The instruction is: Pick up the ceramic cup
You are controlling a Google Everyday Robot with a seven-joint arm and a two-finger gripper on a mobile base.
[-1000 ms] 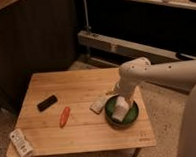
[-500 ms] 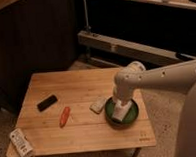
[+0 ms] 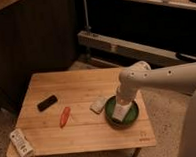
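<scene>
A green bowl (image 3: 109, 111) stands at the right of the wooden table (image 3: 84, 131). A whitish shape inside the bowl looks like the ceramic cup (image 3: 120, 114), mostly covered by my gripper. My gripper (image 3: 121, 107) reaches down into the bowl from the white arm (image 3: 161, 78), which comes in from the right. It is right over the whitish shape, and I cannot tell whether they touch.
A small flat whitish block (image 3: 98, 104) lies just left of the bowl. An orange-red object (image 3: 65, 116) and a black object (image 3: 47, 102) lie further left. A white labelled bottle (image 3: 21, 144) lies at the table's front left corner. Dark shelving stands behind.
My arm has shifted slightly left and down, bringing the gripper deeper into the green bowl. The other objects have not moved.
</scene>
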